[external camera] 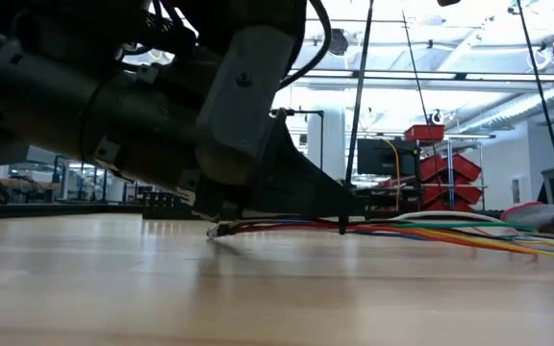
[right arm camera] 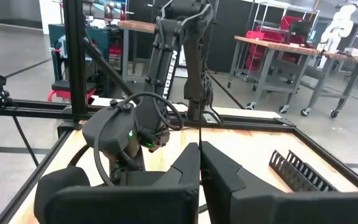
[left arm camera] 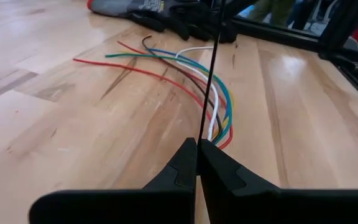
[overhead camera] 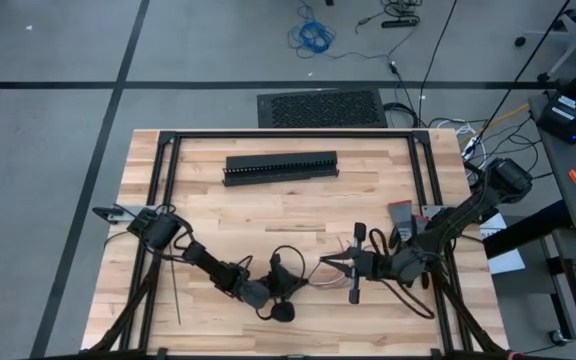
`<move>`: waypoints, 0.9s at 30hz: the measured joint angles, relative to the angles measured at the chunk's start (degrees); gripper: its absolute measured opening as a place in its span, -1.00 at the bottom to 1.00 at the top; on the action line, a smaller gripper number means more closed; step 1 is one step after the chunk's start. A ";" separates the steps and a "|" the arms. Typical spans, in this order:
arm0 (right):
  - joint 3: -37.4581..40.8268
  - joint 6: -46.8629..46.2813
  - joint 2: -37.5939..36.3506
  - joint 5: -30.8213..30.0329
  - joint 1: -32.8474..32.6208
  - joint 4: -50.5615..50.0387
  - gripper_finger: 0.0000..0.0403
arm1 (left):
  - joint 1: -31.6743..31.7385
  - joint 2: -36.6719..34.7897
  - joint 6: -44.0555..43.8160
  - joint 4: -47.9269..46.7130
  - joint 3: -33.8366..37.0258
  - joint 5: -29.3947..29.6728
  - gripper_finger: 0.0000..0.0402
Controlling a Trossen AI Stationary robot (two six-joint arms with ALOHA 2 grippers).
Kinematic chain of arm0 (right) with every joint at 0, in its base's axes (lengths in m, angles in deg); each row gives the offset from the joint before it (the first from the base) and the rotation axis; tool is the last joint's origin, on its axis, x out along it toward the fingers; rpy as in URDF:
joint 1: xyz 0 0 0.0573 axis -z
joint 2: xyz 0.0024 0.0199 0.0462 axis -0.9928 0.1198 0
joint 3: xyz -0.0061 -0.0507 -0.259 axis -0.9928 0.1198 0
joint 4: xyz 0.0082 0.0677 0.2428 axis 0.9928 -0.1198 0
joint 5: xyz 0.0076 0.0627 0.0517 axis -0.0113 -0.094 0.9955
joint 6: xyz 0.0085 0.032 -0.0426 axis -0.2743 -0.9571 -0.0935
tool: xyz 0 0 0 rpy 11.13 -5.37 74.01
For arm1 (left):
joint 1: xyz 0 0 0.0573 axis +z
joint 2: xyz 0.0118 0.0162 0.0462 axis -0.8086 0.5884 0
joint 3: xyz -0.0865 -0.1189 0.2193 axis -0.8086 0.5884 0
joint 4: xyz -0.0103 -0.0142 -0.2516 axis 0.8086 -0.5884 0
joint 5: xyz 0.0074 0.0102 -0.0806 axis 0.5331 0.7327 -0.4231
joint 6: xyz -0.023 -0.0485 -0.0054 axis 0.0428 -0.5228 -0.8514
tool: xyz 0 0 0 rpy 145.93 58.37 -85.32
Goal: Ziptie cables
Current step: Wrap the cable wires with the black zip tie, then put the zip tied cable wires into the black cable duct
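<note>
Two grippers are over the near middle of the table [overhead camera: 268, 205], the left one low and the right one much higher, and you are looking at both with their fingers pressed together. The left gripper [left arm camera: 198, 144] is pinching a ziptie [left arm camera: 211, 68], a thin dark strip that is standing up from between its closed fingers [left arm camera: 180, 165] and crossing in front of the cables [left arm camera: 191, 71]. The right gripper [right arm camera: 199, 149] is also clamped shut, and a thin dark strip is rising from its fingertips as well; I cannot tell whether it is the same ziptie. In the high view the left gripper [overhead camera: 280, 290] is sitting just beside the right gripper [overhead camera: 325, 265], with the cables [overhead camera: 318, 277] lying between and under them. The cables [external camera: 431, 233] are resting flat on the wood, bunched where the grippers are and splaying out into separate red, green, blue, white and brown ends farther off. Another ziptie [overhead camera: 175, 290] is lying on the table near the left arm's base. A black slotted duct [overhead camera: 281, 168] is sitting well apart toward the far side, and a glove [left arm camera: 160, 15] is lying beyond the splayed cable ends.
</note>
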 joint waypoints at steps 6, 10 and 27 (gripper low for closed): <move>-0.09 -2.60 0.00 3.04 -0.57 -0.56 -0.99 | -0.10 0.00 3.30 0.47 0.06 2.08 -0.92; -0.31 -8.80 -0.17 6.99 -0.54 -3.75 -0.86 | -0.36 0.09 7.92 5.61 0.27 1.15 -0.90; -0.22 -21.41 -0.07 0.64 -6.80 -14.32 -0.32 | -4.10 -5.11 19.98 5.79 0.78 20.06 -0.09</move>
